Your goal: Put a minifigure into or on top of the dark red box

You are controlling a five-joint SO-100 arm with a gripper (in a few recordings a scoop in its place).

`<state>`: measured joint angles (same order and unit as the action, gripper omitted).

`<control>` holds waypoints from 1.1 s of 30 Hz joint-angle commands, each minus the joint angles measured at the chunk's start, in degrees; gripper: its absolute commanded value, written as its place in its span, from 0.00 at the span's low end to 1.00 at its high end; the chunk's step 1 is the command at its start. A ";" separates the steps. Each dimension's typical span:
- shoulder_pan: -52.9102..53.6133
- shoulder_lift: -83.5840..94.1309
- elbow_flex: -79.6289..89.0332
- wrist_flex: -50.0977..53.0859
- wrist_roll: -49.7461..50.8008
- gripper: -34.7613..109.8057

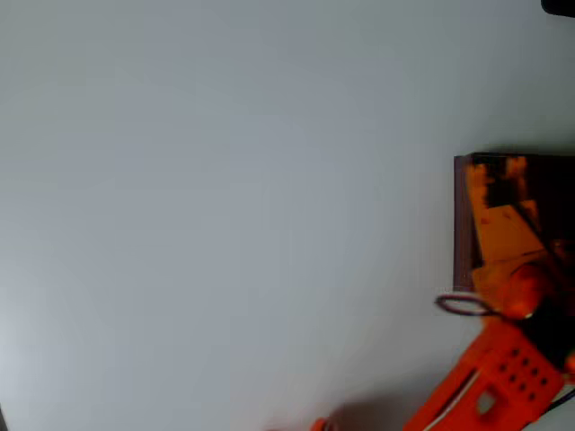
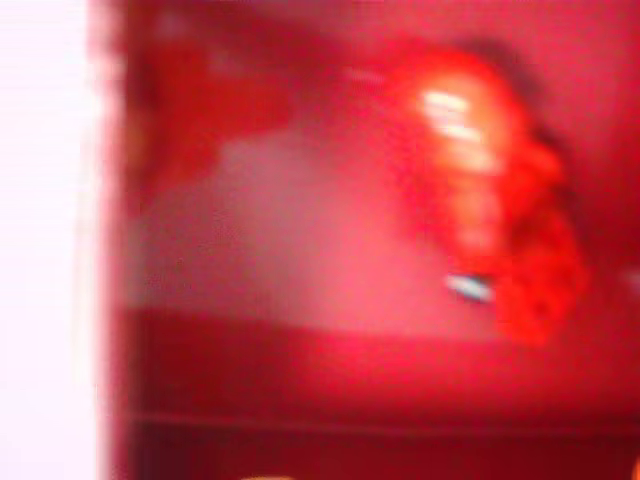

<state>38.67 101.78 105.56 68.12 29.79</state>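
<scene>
The dark red box (image 1: 462,224) sits at the right edge of the overhead view, cut off by the frame. My orange gripper (image 1: 499,176) is over the box's left part. The overhead view does not let me judge how the jaws stand. The wrist view is heavily blurred and looks into the box (image 2: 300,370), showing its red floor and walls. A bright red blurred shape that looks like the minifigure (image 2: 480,200) is right of centre inside the box. Whether it lies on the floor or is held I cannot tell.
The pale grey table (image 1: 225,206) stretches left of the box. The orange arm (image 1: 503,377) comes in from the bottom right, with a cable loop (image 1: 460,305) beside the box's wall. A small orange piece (image 1: 319,425) shows at the bottom edge.
</scene>
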 commanded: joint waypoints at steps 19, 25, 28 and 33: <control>-47.20 72.25 39.64 5.45 -10.72 0.24; -56.78 78.84 43.42 8.88 -13.89 0.24; -59.59 90.70 49.04 10.02 -15.64 0.24; -61.79 90.35 52.21 10.72 -15.73 0.24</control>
<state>-21.53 190.81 155.48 77.70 12.83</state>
